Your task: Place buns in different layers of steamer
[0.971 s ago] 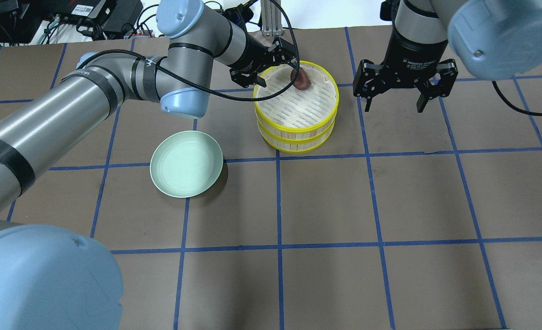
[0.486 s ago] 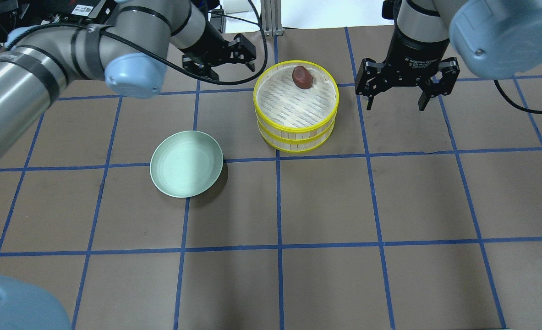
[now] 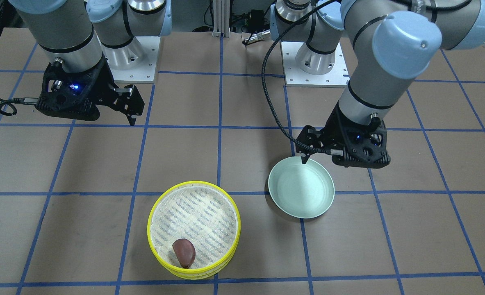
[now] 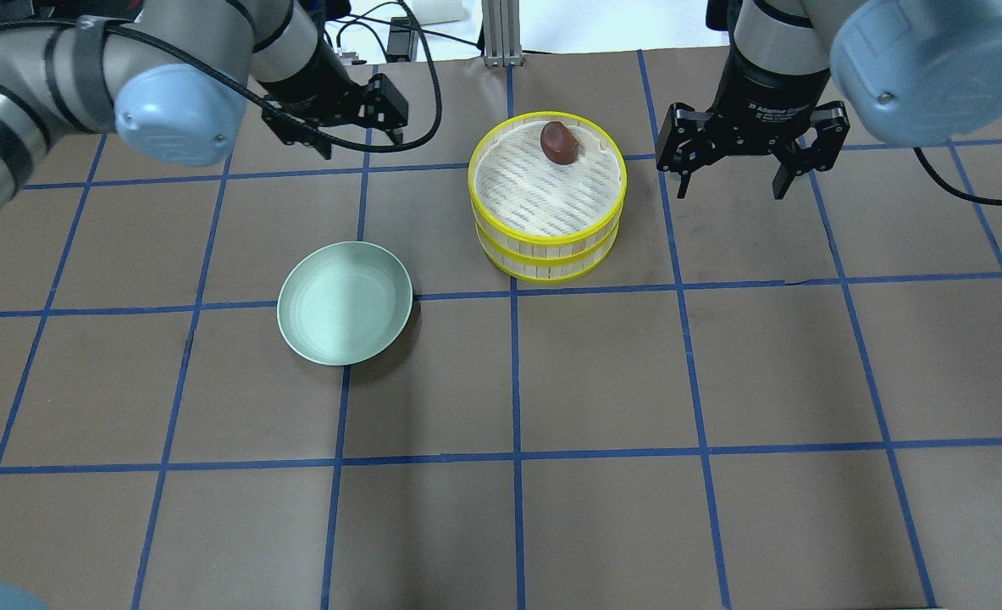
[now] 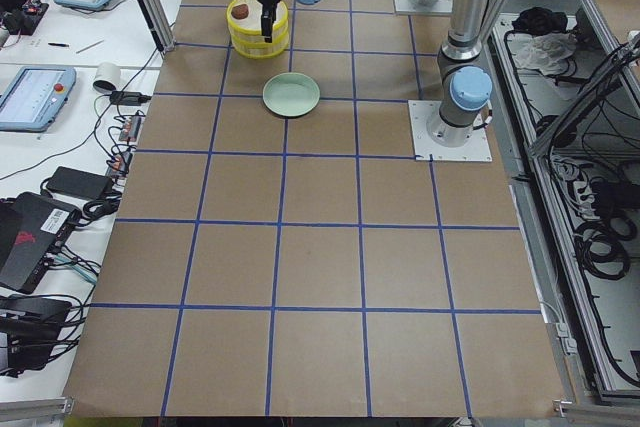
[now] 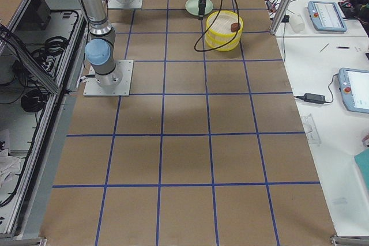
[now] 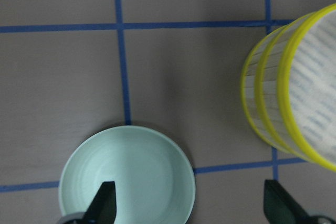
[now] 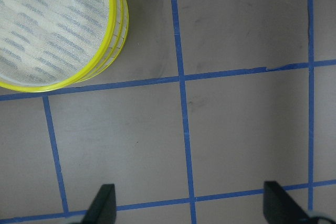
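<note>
The dark reddish-brown bun (image 4: 559, 142) lies on the mesh floor of the top tray of the steamer (image 4: 548, 254), close to the rim farthest from the robot, touched by neither gripper. The right gripper (image 4: 731, 182) hangs just beside the steamer on its right, jaws spread wide and empty. The left gripper (image 4: 363, 137) (likewise spread, holding nothing) is raised well apart, near the pale green plate (image 4: 344, 315). The bun is small, oblong and smooth

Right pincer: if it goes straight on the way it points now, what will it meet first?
Likely the table, on or near a blue tape line. The right pincer points down, and the steamer stands off to one side of its path.
</note>
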